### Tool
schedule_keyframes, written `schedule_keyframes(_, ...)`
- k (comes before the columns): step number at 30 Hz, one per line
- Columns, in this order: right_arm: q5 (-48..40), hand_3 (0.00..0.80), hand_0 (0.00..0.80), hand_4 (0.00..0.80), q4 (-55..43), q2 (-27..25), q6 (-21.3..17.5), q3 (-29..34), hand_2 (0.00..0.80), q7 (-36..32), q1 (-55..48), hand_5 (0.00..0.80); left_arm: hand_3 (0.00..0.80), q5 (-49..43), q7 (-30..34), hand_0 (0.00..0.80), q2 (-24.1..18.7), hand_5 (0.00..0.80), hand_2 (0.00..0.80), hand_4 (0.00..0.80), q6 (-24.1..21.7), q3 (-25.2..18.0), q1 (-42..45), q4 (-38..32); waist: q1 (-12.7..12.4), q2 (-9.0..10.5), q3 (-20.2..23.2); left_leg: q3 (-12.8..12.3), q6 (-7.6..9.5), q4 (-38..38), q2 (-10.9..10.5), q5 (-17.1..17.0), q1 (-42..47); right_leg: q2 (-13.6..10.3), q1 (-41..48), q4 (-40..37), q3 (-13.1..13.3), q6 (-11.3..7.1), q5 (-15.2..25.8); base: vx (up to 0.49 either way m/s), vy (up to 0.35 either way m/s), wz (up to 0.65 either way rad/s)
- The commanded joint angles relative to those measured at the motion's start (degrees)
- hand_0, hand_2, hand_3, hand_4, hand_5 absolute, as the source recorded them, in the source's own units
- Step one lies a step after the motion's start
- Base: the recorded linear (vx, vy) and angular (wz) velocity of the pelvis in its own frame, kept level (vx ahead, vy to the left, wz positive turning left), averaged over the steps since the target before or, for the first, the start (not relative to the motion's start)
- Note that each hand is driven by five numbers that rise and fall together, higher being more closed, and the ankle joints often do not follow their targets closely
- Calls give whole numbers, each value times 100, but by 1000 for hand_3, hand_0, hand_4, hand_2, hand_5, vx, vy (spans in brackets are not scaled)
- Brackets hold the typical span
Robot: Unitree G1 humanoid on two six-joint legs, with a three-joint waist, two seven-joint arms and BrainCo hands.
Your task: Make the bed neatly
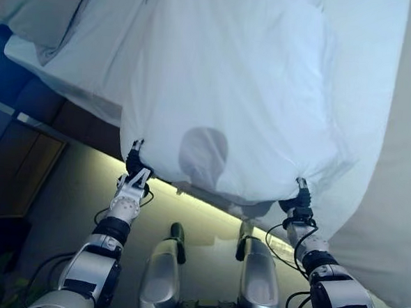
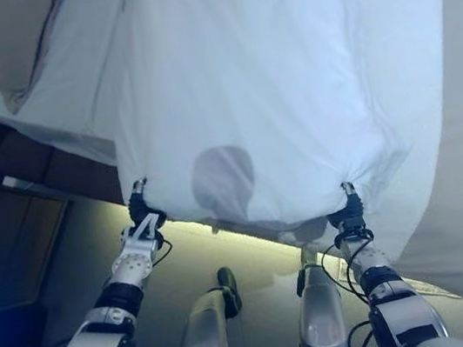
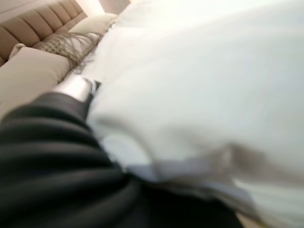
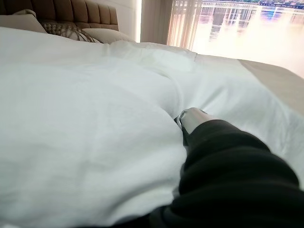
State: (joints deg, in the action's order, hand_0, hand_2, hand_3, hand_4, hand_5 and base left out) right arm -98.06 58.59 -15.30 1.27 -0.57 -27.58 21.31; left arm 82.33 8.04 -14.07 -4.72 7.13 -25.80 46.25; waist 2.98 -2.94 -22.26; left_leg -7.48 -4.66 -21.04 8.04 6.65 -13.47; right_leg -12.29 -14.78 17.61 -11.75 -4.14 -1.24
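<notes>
A white duvet (image 1: 251, 94) lies over the bed and fills most of both eye views. My left hand (image 1: 136, 165) holds its near edge at the left. My right hand (image 1: 300, 200) holds the near edge at the right. The cloth bunches at both hands and the edge between them sags slightly. In the left wrist view a metal finger shows past the dark cover, at the duvet's edge. In the right wrist view one metal finger and its dark cover show against the duvet (image 4: 85, 118).
A beige pillow (image 1: 33, 11) lies at the bed's far left, by a padded headboard (image 4: 80, 9). A beige cover (image 1: 397, 208) hangs down on the right. A dark cabinet (image 1: 16, 163) stands at the left. A bright window (image 4: 237, 23) is beyond the bed.
</notes>
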Motion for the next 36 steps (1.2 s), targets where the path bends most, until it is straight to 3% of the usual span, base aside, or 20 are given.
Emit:
schedule_keyframes(1,227,800,800,800,-456,-116,-61,238,800,-116,-623,800,800,-79,459,800,273,800,800,800,-104,-117,625,-118,-22,-237,520,570,-601,841,1138,-2058,-12,346,177,-136,157,-50,-24,188,558,17)
schedule_keyframes(2,324,800,800,800,-444,-157,-37,270,800,-87,-589,800,800,-114,506,800,374,800,800,800,-127,-151,763,-81,-24,-326,624,762,-711,1234,1473,-2321,198,246,166,-47,229,-90,-113,187,571,11)
schedule_keyframes(4,610,800,800,800,-408,-178,5,308,800,11,-520,800,800,-95,488,800,450,800,800,800,-20,-270,942,-32,-26,-471,759,905,-821,1746,1735,-2556,562,28,127,185,398,-175,-257,228,682,-10)
schedule_keyframes(6,901,800,800,800,-363,-146,-3,308,800,224,-440,800,800,-18,537,800,487,800,800,800,160,-359,1104,91,-25,-616,895,875,-900,1993,1733,-2608,803,-234,159,308,553,-292,-340,277,703,-27)
schedule_keyframes(10,1134,800,800,800,-313,-301,32,336,800,396,-463,800,800,11,641,800,652,800,800,800,519,-345,1222,147,55,-853,1155,485,-927,1863,1218,-1997,964,-1048,484,43,895,-822,-180,258,663,-33)
schedule_keyframes(12,927,800,800,800,-330,-349,-31,391,800,383,-636,800,800,-188,576,800,688,800,800,800,685,-209,1220,68,13,-732,1272,347,-783,1315,843,-1253,849,-1472,713,-237,918,-1031,140,200,428,-5)
schedule_keyframes(13,820,800,800,800,-397,-298,-72,447,800,340,-805,800,800,-386,534,800,656,800,800,800,744,-116,1217,39,-61,-634,1326,496,-719,1037,611,-1009,771,-1625,866,-474,951,-1061,426,161,227,10)
schedule_keyframes(14,750,800,800,800,-442,-247,-78,511,800,288,-949,800,800,-546,499,800,613,800,800,800,777,-47,1224,-6,-130,-544,1355,608,-664,825,423,-860,680,-1768,1028,-727,912,-1086,738,123,162,22)
schedule_keyframes(17,559,800,800,800,-658,53,-4,614,800,248,-1228,800,800,-1092,476,800,329,800,800,800,887,-31,1312,-330,-342,-333,1400,446,-336,932,117,-627,868,-2106,957,-732,389,-1080,1449,47,156,12)
schedule_keyframes(18,508,800,800,800,-774,140,-2,557,800,272,-1311,800,800,-1238,410,800,208,800,800,800,908,-61,1409,-446,-391,-292,1396,410,-234,974,30,-612,886,-1983,816,-439,430,-1051,1390,-43,159,-14)
schedule_keyframes(20,368,800,800,800,-985,339,-28,418,800,282,-1528,800,800,-1248,378,800,-26,800,800,800,1017,-217,1472,-384,-386,-201,1479,337,-88,1059,-68,-687,830,-1415,707,-180,450,-901,882,-49,132,-12)
schedule_keyframes(23,367,800,800,800,-912,492,92,332,800,49,-1793,800,800,-1050,449,800,-124,800,800,800,970,-393,1346,-5,-298,-92,1593,56,15,1097,-149,-799,789,-311,829,-155,26,-596,152,29,78,-29)
schedule_keyframes(25,393,800,800,800,-1006,580,53,274,800,72,-1911,800,800,-1065,363,800,-86,800,800,800,910,-414,1343,-86,-298,7,1543,11,10,1032,-271,-826,774,219,847,-326,-173,-413,114,47,-24,-16)
schedule_keyframes(27,156,800,800,800,-1023,489,-123,110,800,112,-1825,800,800,-956,375,800,24,800,800,800,825,-318,1287,-186,-291,22,1441,200,-10,963,-388,-878,563,434,842,-654,-32,-274,236,-122,-60,73)
schedule_keyframes(29,63,800,800,800,-1017,417,-324,-48,800,143,-1521,800,800,-708,598,800,111,800,800,800,741,-281,1232,-257,-353,-36,1255,90,-83,895,-351,-1052,267,472,780,-714,-163,-199,262,-288,-14,46)
schedule_keyframes(31,17,800,800,800,-1034,347,-420,-90,800,157,-1371,800,800,-561,639,800,170,800,800,800,706,-243,1113,-177,-272,-34,1127,-248,-215,639,-71,-1206,41,467,818,-806,-319,-119,279,-181,14,25)
schedule_keyframes(32,-4,800,800,800,-1068,309,-432,-93,800,180,-1328,800,800,-467,657,800,232,800,800,800,653,-196,1081,-97,-234,-36,1069,-191,-353,458,140,-1440,-98,463,824,-800,-283,-77,265,-67,30,36)
schedule_keyframes(33,-5,800,800,800,-1069,306,-432,-93,800,181,-1330,800,800,-466,659,800,235,800,800,800,651,-194,1080,-94,-229,-50,1056,-173,-368,405,158,-1396,-103,475,837,-774,-290,-73,231,-2,50,26)
schedule_keyframes(35,26,800,800,800,-1153,263,-410,-76,800,251,-1334,800,800,-415,636,800,296,800,800,800,600,-175,1129,-72,-212,-70,1033,18,-495,405,343,-1687,-160,487,845,-788,-219,-54,251,46,156,-9)
schedule_keyframes(36,114,800,800,800,-1253,190,-346,-20,800,354,-1324,800,800,-316,715,800,383,800,800,800,575,-217,1245,-31,-201,-160,997,367,-696,725,756,-2223,-112,478,850,-779,-51,-88,205,68,329,-23)
